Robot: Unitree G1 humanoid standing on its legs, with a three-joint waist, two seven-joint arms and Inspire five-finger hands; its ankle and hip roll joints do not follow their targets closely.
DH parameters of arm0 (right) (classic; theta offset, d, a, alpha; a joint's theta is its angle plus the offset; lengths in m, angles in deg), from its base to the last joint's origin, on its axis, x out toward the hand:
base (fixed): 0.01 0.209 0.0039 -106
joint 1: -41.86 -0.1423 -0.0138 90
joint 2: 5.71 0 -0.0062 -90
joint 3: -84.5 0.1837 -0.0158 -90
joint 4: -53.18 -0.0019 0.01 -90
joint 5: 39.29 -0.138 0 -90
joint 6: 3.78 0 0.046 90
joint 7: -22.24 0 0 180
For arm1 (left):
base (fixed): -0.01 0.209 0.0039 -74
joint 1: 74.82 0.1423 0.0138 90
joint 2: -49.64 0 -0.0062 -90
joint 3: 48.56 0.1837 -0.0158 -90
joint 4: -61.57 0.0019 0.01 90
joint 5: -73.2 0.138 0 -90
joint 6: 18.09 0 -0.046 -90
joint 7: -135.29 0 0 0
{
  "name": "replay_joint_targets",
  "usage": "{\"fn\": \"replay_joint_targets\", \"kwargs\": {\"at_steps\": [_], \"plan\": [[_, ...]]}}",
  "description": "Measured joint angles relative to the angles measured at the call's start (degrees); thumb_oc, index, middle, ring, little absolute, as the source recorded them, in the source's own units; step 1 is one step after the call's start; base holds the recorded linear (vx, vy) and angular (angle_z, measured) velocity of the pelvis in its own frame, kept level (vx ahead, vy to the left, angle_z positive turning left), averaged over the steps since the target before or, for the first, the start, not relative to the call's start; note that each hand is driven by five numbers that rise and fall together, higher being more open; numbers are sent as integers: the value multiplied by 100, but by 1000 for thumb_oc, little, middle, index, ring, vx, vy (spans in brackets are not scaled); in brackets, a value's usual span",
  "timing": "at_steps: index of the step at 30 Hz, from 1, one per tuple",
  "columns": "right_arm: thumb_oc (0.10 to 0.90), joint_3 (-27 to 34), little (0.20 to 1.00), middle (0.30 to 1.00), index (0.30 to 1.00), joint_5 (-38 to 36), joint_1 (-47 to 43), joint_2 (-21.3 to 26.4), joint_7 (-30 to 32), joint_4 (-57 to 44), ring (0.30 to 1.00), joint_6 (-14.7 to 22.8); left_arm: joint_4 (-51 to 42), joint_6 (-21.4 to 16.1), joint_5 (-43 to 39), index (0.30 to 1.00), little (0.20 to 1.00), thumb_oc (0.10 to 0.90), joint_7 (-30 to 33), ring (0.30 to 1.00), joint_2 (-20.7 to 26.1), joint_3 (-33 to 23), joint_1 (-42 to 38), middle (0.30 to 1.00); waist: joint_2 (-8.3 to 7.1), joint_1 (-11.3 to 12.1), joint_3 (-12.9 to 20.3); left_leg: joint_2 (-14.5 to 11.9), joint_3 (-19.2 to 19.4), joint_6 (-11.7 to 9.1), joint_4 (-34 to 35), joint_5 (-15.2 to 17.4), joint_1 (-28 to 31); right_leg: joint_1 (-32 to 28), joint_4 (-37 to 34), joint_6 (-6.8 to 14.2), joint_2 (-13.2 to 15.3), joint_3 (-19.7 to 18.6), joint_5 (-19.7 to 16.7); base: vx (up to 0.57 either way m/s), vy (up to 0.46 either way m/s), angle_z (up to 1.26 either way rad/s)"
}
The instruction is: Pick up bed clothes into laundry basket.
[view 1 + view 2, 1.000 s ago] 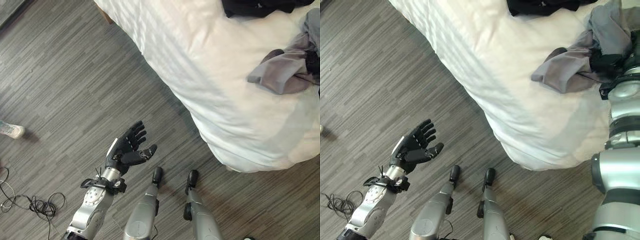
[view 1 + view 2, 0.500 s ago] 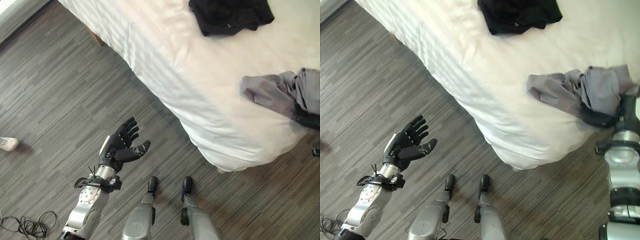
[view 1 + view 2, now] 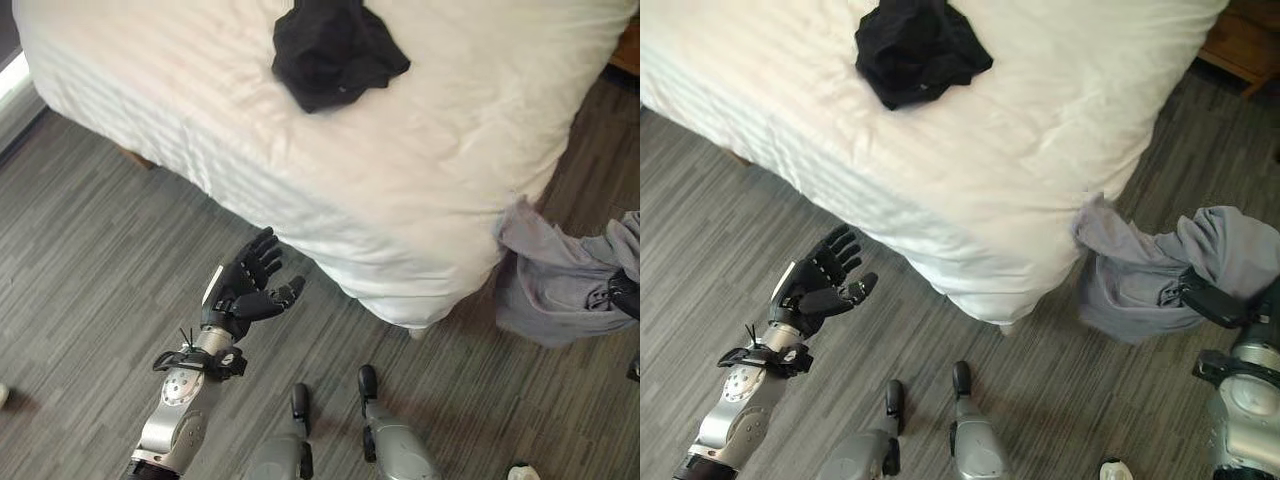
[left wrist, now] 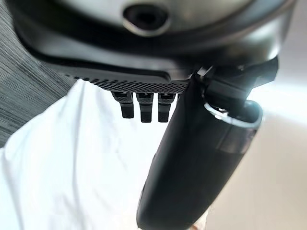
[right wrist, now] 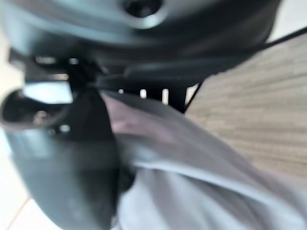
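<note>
Your right robot hand (image 3: 1212, 303) grips the grey garment (image 3: 1145, 270) with fingers curled into the cloth; the garment hangs off the bed's corner, above the wood floor (image 3: 700, 220), one flap just touching the white duvet (image 3: 1040, 130). Your left robot hand (image 3: 245, 295) hovers over the floor beside the bed, palm facing inward, fingers spread and holding nothing. You have a black garment (image 3: 335, 50) lying crumpled on top of the duvet, well apart from both hands.
</note>
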State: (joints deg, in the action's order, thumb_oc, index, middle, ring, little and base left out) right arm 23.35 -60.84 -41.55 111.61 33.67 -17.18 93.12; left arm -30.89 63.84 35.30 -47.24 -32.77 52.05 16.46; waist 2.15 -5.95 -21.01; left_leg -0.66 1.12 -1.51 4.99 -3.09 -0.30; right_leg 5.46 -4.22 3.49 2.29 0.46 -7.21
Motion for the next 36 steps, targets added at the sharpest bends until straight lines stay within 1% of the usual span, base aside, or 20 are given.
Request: {"fn": "replay_joint_targets", "kwargs": {"at_steps": [2,3,5,6,7,8,10,12,13,15,20,21,25,26,29,32,33,34,35,36], "plan": [[400,299,300,300,300,-3,195,-144,12,-87,300,12,-3,25,28,900,900,800,-81,900,-28,9,-24,900,-14,-120,122,7,7,12,-3,8,11,-1,1,19,-3,-21,-18,-79,146,-3],[400,560,300,300,300,-16,276,-433,29,-307,300,34,-2,28,49,900,900,800,-78,900,-70,3,-32,900,-28,-121,154,9,36,22,0,12,23,1,6,26,-8,-66,-20,-52,58,-18],[400,574,300,300,300,-77,283,-783,80,-521,300,141,23,72,99,900,900,800,-72,900,-63,-5,-22,900,-102,-127,188,9,210,50,1,47,82,17,9,56,-17,-218,-14,-94,97,-39],[400,531,300,300,300,-140,315,-938,75,-564,300,158,40,91,102,900,900,800,-64,900,-91,19,-34,900,-149,-221,214,38,299,43,0,52,99,45,19,76,-14,-283,-58,-67,132,-41],[400,488,300,300,300,-259,301,-1298,66,-694,300,207,55,91,135,900,900,800,-64,900,-125,13,-33,900,-210,-256,245,38,355,58,1,64,113,57,22,115,-13,-360,-35,-31,108,-47],[400,330,300,300,300,-383,314,-1493,59,-701,300,217,89,91,210,900,900,800,-64,900,-150,18,-39,900,-285,-272,299,50,495,64,2,96,125,106,24,135,-15,-462,-37,-77,92,-52],[400,83,300,300,300,-526,423,-1871,5,-703,300,225,183,93,208,900,900,800,-58,900,-227,16,-81,900,-387,-350,353,75,619,73,2,101,144,138,16,193,-5,-575,-87,-64,86,-37],[400,-161,300,300,300,-759,517,-2204,-20,-705,300,224,216,94,209,900,900,800,-51,900,-308,8,-112,900,-447,-456,379,83,644,82,3,100,161,133,18,207,9,-590,-97,-17,57,-14],[400,-292,300,300,300,-904,602,-2423,-59,-705,300,223,240,95,210,900,900,800,-55,900,-354,25,-150,900,-467,-449,389,83,706,92,3,108,194,125,19,213,16,-603,-101,-8,44,-21],[400,-529,300,300,300,-1043,701,-2660,-128,-705,300,219,240,94,209,900,900,800,-43,900,-449,-5,-155,900,-468,-441,396,92,774,100,6,122,244,106,11,246,30,-611,-130,-38,24,-19],[400,-871,300,300,300,-1094,664,-2703,-181,-717,300,208,252,95,211,900,900,800,-15,900,-581,-4,-149,900,-466,-383,397,89,726,98,7,120,365,-39,11,249,37,-565,-137,-3,4,5],[400,-820,300,300,300,-1094,536,-2681,-266,-772,300,208,254,96,211,900,900,800,-13,900,-556,-11,273,900,-356,-33,499,136,572,112,9,130,470,-200,16,291,106,-491,-100,6,-20,7],[400,-1301,300,300,300,-1505,315,-2619,-364,-743,300,14,368,344,423,900,900,800,-206,900,-414,-235,235,900,-343,24,552,79,548,125,1,111,534,-266,26,235,144,-69,-78,24,-52,5],[400,-1496,300,300,300,-1505,293,-2553,-452,-751,300,-27,431,354,423,900,900,800,-201,900,-410,-271,236,900,-310,57,587,67,500,118,1,111,549,-297,25,225,131,-9,-73,18,-35,23],[400,-1713,300,300,300,-1501,169,-2532,-656,-763,300,-85,440,378,471,900,900,800,-186,900,-356,-291,220,900,-178,212,669,14,421,80,1,97,569,-375,2,183,93,105,-46,36,-69,21],[400,-1723,300,300,300,-1501,89,-2509,-786,-760,300,-148,441,409,457,900,900,800,-186,900,-351,-292,183,900,-112,222,707,-30,271,8,-52,136,636,-518,27,100,66,257,49,46,-164,23],[400,-1723,300,300,300,-1503,91,-2491,-811,-754,300,-158,459,411,428,900,900,800,-188,900,-347,-289,136,900,-134,235,703,-52,256,-58,-199,187,597,-543,79,83,44,282,93,-67,-190,24],[400,-1722,300,300,300,-1504,98,-2475,-840,-734,300,-164,548,412,415,900,900,800,-189,900,-318,-267,27,900,-190,245,687,-59,232,-107,-544,311,475,-499,238,-35,55,323,206,-34,-112,17],[400,-1725,300,300,300,-1521,64,-2480,-855,-692,300,-192,704,435,385,900,900,800,-187,900,-241,-257,-155,900,-348,257,623,-22,153,-239,-1157,416,218,-371,562,-145,152,373,461,31,7,9],[400,-1726,300,300,300,-1538,52,-2478,-852,-687,300,-206,848,449,307,900,900,800,-176,900,-174,-240,-304,900,-550,299,528,87,59,-267,-1902,390,-20,-413,688,-163,257,272,543,131,103,-26]]}}
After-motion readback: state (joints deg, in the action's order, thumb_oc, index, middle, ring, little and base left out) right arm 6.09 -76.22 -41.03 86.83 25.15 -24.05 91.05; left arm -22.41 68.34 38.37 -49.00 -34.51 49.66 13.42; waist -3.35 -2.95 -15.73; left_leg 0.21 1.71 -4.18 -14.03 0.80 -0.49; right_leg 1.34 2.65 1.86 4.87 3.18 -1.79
